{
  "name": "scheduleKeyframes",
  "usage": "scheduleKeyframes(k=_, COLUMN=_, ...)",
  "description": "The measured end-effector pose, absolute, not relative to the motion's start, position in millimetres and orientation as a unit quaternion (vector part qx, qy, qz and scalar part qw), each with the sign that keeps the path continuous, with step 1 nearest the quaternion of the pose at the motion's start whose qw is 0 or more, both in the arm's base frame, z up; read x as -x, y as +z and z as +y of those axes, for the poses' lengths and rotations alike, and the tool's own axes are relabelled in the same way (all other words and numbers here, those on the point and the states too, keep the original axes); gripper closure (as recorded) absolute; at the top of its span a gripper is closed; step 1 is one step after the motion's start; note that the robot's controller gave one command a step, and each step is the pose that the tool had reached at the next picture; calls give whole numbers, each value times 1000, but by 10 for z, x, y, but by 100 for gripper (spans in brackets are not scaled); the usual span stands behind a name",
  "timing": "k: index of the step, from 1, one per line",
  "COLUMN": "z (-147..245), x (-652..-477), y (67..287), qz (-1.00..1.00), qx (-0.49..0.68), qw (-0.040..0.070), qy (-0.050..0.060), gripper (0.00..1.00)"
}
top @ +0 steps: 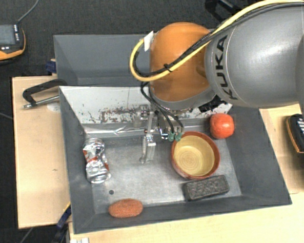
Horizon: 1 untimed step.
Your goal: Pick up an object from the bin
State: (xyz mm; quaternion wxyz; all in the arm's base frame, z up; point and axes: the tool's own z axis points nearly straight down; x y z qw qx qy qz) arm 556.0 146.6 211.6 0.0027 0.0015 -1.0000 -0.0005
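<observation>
Camera view showed the hand [149, 144] low over bare floor in the bin [130, 181]; whether it was open or closed could not be told. A wooden bowl [195, 157] stood just beside it, view-right; a crushed can [95, 160] lay farther off, view-left.

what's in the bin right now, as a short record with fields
hand: above bare floor of the bin, left of the bowl
bowl: wooden, upright, centre right
can: crushed, silver and red, left side
red fruit: round, by the right wall
dark block: flat, between bowl and front wall
brown oval lump: front left
</observation>
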Motion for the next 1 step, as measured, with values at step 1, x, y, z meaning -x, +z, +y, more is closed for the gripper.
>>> scheduleKeyframes(k=1, z=1456, x=-5578, y=2165, qz=-1000, qx=0, qw=-2, qy=-1, gripper=100)
